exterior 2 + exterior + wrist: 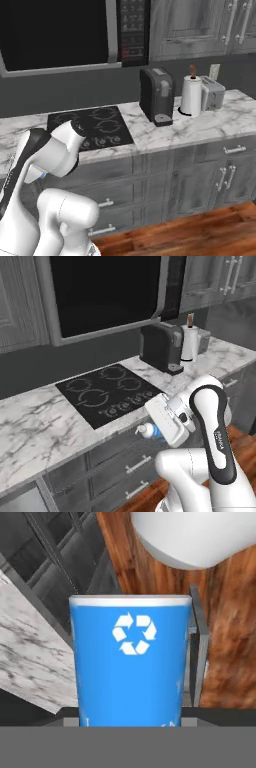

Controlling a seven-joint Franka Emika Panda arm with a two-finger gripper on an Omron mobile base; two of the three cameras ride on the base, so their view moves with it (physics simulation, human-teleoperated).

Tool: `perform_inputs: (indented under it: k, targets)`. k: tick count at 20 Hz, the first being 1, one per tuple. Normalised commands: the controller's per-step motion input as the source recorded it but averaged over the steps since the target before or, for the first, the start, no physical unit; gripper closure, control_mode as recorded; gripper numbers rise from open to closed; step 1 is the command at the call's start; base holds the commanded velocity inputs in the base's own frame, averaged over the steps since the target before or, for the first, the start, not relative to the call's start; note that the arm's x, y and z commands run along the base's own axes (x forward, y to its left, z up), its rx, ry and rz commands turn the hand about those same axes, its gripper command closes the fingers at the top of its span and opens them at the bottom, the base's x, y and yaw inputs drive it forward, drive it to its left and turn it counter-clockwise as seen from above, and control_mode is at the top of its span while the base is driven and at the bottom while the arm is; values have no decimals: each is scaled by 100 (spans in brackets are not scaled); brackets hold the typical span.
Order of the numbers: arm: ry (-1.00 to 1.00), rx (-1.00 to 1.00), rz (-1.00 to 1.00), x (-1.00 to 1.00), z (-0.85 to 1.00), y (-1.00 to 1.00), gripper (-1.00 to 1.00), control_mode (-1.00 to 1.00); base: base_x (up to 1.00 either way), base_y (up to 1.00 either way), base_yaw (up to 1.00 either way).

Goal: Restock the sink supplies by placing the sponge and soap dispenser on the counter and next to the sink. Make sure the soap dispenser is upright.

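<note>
While the pincer [150, 432] pinches the soap dispenser [148, 431], it hangs just off the counter [35, 431] edge.

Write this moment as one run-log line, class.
end effector: shut on soap dispenser | position: off the counter edge, before the drawers | sponge, sink: unseen | placement: not yet done

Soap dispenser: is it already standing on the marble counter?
No: in the left base view the soap dispenser is held in the gripper in front of the cabinet drawers, below the edge of the counter.
</note>
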Motion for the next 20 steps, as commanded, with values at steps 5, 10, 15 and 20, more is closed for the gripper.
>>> perform_inputs:
  k: [5, 10, 15, 20]
  targets:
    - [0, 0, 0, 0, 0, 0, 100, 100, 0, -60, -51]
    - [0, 0, 0, 0, 0, 0, 100, 100, 0, -52, -54]
    - [0, 0, 0, 0, 0, 0, 100, 100, 0, -43, -56]
    - [0, 0, 0, 0, 0, 0, 100, 100, 0, -27, -60]
